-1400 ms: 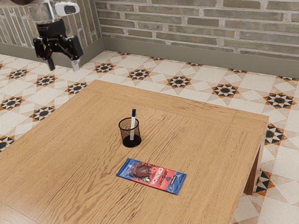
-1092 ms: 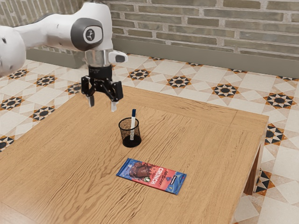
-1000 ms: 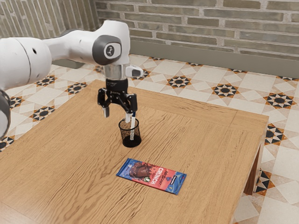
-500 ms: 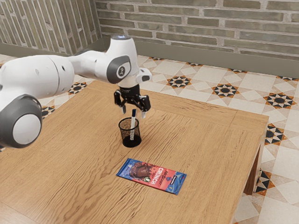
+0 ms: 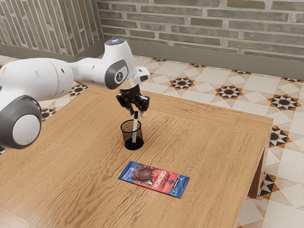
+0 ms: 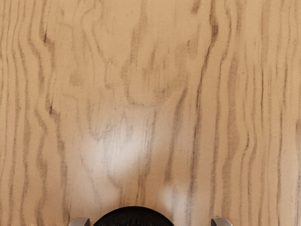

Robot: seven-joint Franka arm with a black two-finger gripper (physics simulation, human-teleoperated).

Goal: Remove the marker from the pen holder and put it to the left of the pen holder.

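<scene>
Marker [image 5: 135,126] stood inside pen holder [image 5: 133,144], leaning slightly, dark cap [image 5: 136,114] up. I judged it light, stiff, smooth enough to slip or twist; wanted firm grip square across upper barrel, then straight lift, as light mesh might tip or drag. My pincer [image 5: 137,114] was released, fingers [image 6: 79,222] apart near cap. Wrapped bar [image 5: 154,178] lay flat near pen holder on worktop [image 5: 213,147].
</scene>
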